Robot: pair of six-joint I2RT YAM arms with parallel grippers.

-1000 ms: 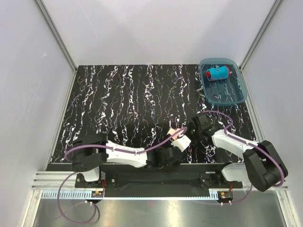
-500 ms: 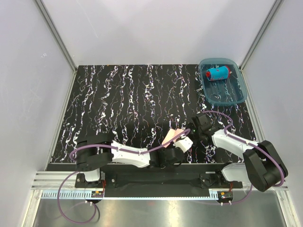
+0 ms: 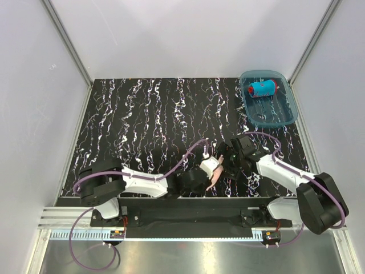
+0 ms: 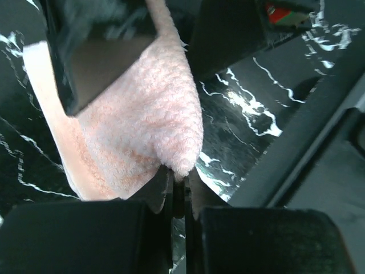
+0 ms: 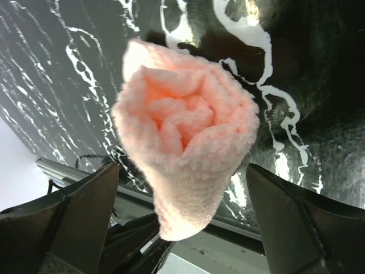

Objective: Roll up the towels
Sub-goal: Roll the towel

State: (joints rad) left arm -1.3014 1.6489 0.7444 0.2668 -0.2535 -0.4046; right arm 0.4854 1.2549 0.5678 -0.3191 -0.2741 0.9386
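Above marbled black tabletop [image 3: 142,125], left claw [image 4: 178,185] pinches rolled peach towel [image 4: 148,125].

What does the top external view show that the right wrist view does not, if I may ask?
Only the top external view shows the blue towel, already rolled and lying in the translucent blue tray at the table's far right corner. Only the right wrist view shows that the peach towel is rolled up, its spiral end facing the camera, with the right fingers standing wide on either side and not touching it. Both views show the peach towel over the black marbled table.
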